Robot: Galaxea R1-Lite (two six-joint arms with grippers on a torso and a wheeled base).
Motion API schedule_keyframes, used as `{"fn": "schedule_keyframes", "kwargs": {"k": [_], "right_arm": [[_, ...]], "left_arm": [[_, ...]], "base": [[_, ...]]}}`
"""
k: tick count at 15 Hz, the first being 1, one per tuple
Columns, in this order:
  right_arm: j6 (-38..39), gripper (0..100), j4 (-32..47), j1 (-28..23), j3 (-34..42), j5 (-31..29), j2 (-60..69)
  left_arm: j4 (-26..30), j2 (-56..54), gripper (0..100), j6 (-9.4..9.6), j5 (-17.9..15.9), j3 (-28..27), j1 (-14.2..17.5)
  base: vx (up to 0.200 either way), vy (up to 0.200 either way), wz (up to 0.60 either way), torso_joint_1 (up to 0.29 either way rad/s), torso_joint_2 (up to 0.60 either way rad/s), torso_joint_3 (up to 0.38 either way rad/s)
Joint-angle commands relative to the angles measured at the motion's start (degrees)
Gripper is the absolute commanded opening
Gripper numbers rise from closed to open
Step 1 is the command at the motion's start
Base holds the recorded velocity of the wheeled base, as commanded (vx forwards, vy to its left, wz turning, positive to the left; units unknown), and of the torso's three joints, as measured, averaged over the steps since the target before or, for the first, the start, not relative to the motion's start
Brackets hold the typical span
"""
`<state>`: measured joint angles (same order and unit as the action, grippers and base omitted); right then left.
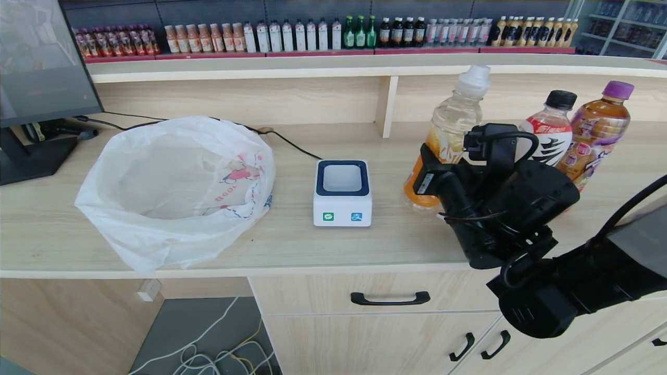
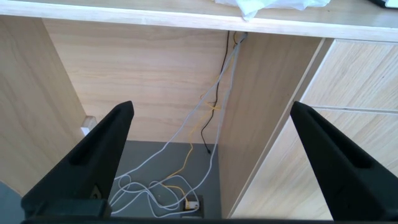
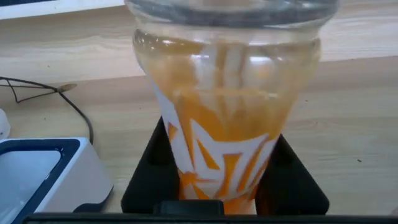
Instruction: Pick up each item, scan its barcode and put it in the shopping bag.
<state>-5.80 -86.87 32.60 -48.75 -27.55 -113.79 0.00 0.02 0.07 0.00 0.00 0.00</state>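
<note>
A shop counter (image 1: 271, 245) seen from above, with a small white barcode scanner (image 1: 342, 192) at its middle, window facing up. To the robot's right of the scanner, just beside it, stands a clear bottle (image 1: 449, 130) with a white cap and an orange label. Its long axis is close to upright, leaning a little away from the scanner. The right gripper (image 1: 428, 174) has come at it from the counter's front edge and holds it low down, on the label. In the right wrist view a black finger (image 3: 149, 171) lies against each side of the bottle (image 3: 227, 124), so the gripper appears closed on it. The bottle's base looks to be on or barely off the counter; which one cannot be told.

The right arm stretches forward, wrist roughly level. The scanner's window lies to the robot's left of the held bottle, so the coming move is likely a short lift and sideways carry.

An open white shopping bag (image 1: 177, 187) sits on the scanner's far left side. Two more bottles, black-capped (image 1: 550, 130) and purple-capped (image 1: 596, 130), wait beyond the held bottle, further from the scanner.

The left gripper (image 2: 211, 162) is held about level with the counter top, spread wide, holding nothing
</note>
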Motion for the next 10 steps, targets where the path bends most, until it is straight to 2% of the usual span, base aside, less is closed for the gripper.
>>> {"fn": "schedule_keyframes", "kwargs": {"k": [1, 10], "right_arm": [[0.0, 0, -0.1, 0.0, 0.1, 0.0, 0.8], [0.3, 0, -0.2, 0.4, 2.6, 0.0, 5.2]], "left_arm": [[0.0, 0.0, 100, 0.01, 0.0, 0.0, 0.0], [0.0, 0.0, 100, 0.01, 0.0, 0.0, 0.0]], "base": [[0.0, 0.0, 0.0, 0.0, 0.0, 0.0], [0.0, 0.0, 0.0, 0.0, 0.0, 0.0]]}}
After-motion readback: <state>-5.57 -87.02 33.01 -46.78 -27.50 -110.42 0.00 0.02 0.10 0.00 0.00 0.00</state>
